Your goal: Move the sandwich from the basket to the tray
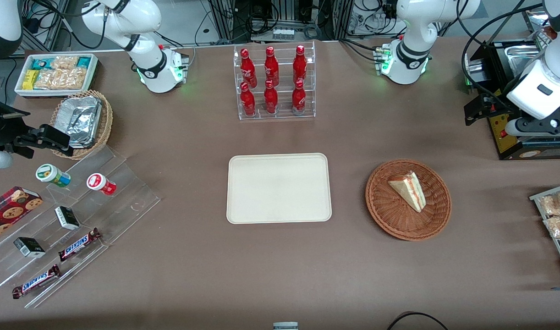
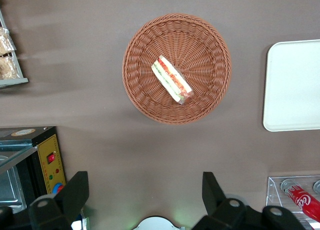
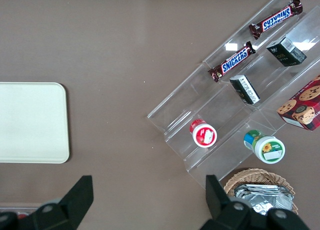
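The sandwich (image 1: 408,190) (image 2: 171,79), a pale bread wedge with red and green filling, lies in the middle of the round reddish-brown wicker basket (image 1: 390,224) (image 2: 145,50). The cream tray (image 1: 278,188) (image 2: 295,85) (image 3: 30,122) lies bare beside the basket, toward the parked arm's end. My gripper (image 1: 474,114) (image 2: 145,180) hangs high above the table, farther from the front camera than the basket and toward the working arm's end. It is open, with nothing between its fingers, well apart from the sandwich.
A black box with a yellow panel (image 1: 513,133) (image 2: 47,160) stands beside the gripper. A rack of red bottles (image 1: 274,82) stands farther back than the tray. A wire rack of snack packets (image 1: 555,215) sits at the working arm's end. Acrylic steps with snacks (image 1: 69,215) lie toward the parked arm's end.
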Available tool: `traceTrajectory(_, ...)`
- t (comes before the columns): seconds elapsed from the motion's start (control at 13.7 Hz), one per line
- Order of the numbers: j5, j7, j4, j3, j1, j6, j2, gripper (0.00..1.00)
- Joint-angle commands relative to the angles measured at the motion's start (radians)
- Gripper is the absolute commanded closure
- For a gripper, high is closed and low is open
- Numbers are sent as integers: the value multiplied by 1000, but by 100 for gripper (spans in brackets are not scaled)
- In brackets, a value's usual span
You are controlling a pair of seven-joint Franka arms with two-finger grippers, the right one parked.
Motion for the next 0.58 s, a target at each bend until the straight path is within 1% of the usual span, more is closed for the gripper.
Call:
traceTrajectory(0.0, -6, -10, -15, 12, -12, 9, -21, 0)
traceTrajectory(0.15, 0, -12, -36, 14, -12, 26, -15, 0)
traceTrajectory(0.22, -9, -13, -71, 15, -12, 62, -15, 0)
traceTrajectory(0.51, -6, -27, -286, 23, -12, 283, -21, 0)
